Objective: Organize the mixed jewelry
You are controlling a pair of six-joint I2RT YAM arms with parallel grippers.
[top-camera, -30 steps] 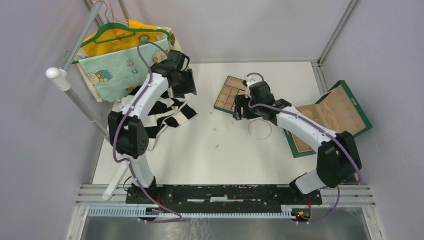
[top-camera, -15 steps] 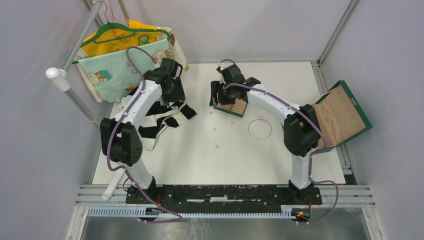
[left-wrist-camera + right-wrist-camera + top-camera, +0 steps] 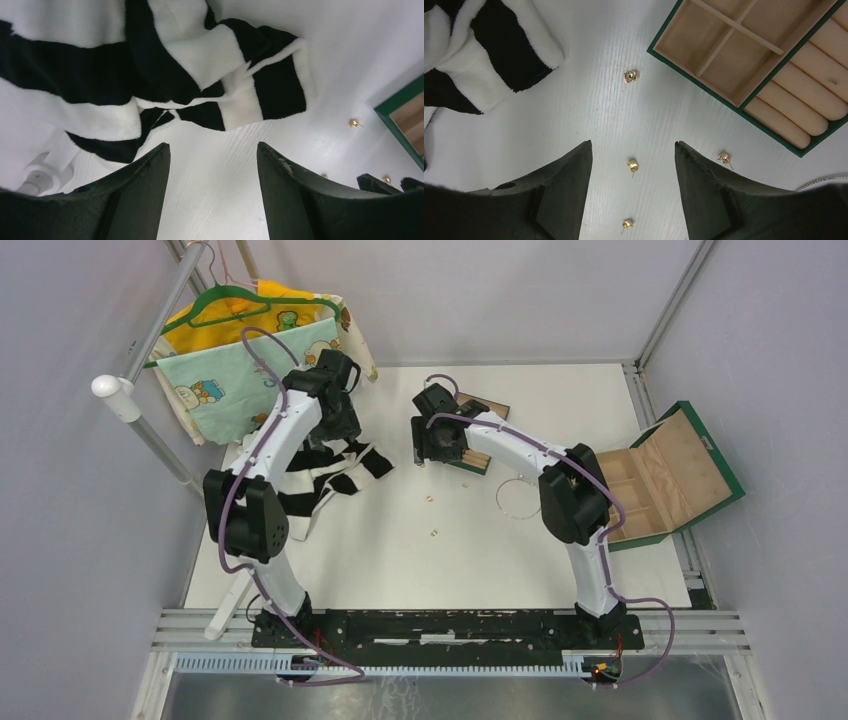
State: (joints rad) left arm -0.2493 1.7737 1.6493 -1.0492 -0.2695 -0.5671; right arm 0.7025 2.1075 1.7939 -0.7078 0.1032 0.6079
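Observation:
A thin silvery hoop [image 3: 519,498] lies on the white table right of centre. Tiny gold studs lie left of it [image 3: 430,499] [image 3: 435,533]. In the right wrist view several studs show: one ahead [image 3: 631,76], one between the fingers [image 3: 632,164], one nearer [image 3: 627,223], one at the right [image 3: 724,158]. My right gripper [image 3: 425,448] [image 3: 633,145] is open and empty above the table, just left of the tan tray with green rim [image 3: 478,456] [image 3: 749,60]. My left gripper [image 3: 345,428] [image 3: 212,145] is open and empty above the edge of a striped cloth.
A black-and-white striped cloth [image 3: 320,470] [image 3: 165,65] lies at the left. Clothes on a green hanger [image 3: 250,340] hang from a rail at the back left. An open green jewelry box [image 3: 665,475] sits at the right edge.
My right arm has swung left, from beside the hoop, over the tray, to the tray's left side. My left gripper has drawn back a little over the striped cloth.

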